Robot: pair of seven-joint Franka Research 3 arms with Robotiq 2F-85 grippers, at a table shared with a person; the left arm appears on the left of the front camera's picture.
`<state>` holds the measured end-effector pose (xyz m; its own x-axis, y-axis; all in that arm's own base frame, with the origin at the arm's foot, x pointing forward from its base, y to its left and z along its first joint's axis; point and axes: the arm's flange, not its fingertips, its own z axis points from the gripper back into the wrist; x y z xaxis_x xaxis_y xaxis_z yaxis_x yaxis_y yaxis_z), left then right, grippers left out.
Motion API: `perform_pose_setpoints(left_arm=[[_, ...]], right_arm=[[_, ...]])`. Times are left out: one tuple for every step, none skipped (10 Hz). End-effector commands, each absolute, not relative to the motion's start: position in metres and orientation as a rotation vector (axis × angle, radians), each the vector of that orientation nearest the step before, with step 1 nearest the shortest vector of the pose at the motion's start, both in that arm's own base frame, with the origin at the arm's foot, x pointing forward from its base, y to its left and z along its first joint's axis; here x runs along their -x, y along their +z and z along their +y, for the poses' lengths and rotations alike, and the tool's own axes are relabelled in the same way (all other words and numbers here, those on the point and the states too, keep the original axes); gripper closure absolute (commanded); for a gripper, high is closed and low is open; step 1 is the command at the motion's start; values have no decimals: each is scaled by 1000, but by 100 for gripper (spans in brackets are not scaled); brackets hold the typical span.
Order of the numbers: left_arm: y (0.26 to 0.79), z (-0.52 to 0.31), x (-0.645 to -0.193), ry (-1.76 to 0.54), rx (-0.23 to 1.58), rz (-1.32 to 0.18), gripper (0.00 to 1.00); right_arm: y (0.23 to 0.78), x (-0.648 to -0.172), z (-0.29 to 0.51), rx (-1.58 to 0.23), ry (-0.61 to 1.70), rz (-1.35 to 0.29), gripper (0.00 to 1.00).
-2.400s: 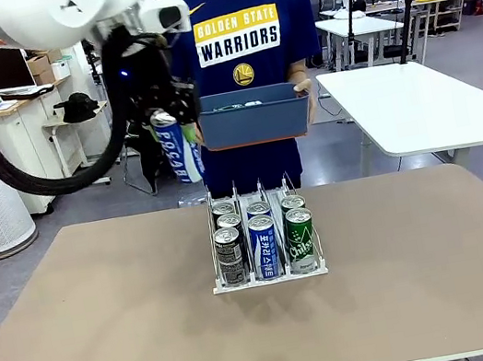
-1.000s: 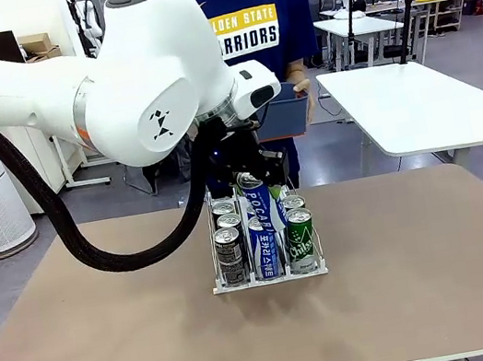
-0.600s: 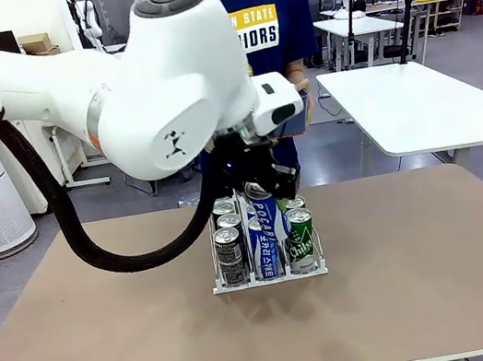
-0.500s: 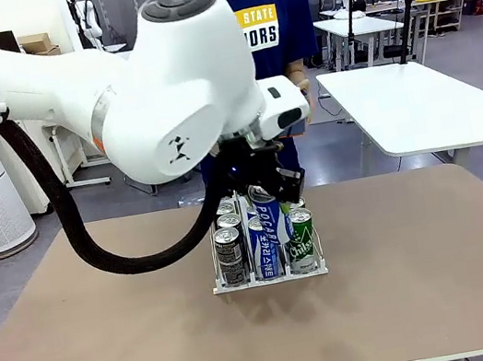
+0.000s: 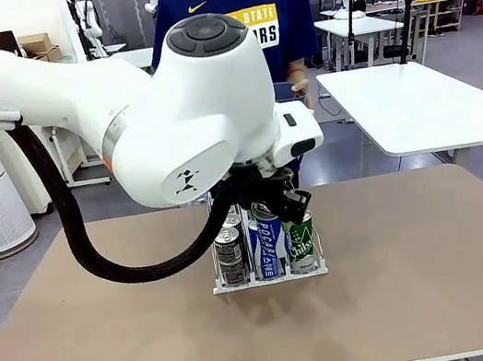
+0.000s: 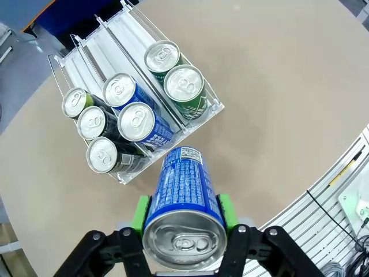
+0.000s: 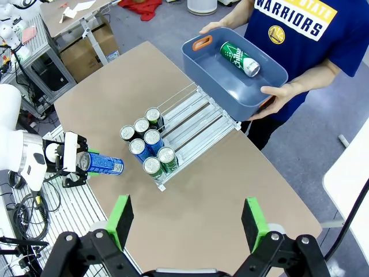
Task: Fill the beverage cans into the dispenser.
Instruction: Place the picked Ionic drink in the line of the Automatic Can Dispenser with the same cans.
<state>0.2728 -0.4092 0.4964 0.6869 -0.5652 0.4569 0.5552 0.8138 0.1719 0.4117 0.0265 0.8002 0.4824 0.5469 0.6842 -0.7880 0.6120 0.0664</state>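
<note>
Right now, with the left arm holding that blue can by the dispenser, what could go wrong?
1. The held blue can hangs tilted in the left gripper, not upright, so it could catch on the dispenser going in.
2. The standing cans crowd the front end of the lanes, nearest the held one. A low approach may knock them over.

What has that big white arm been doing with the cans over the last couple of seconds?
The left end effector, gripping a blue-and-white can throughout, swung from up beside the blue-grey bin down toward the dispenser. Nothing was let go. The seven cans in the dispenser stayed put, and the person still holds the bin.
</note>
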Motion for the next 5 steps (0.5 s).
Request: perform_pose_setpoints(left_arm=[[483, -416, -276, -595, -19, -557, 100], [477, -416, -275, -595, -51, -561, 100], [476, -417, -277, -608, -103, -517, 100], [489, -423, -281, -525, -141, -476, 100], [478, -409, -274, -624, -50, -504, 100]], right_arm=[[800, -411, 27, -402, 841, -672, 0], [800, -411, 27, -402, 841, -672, 0], [800, -411, 27, -402, 841, -672, 0], [800, -411, 27, -402, 841, -672, 0], [800, -411, 27, -402, 841, -672, 0]])
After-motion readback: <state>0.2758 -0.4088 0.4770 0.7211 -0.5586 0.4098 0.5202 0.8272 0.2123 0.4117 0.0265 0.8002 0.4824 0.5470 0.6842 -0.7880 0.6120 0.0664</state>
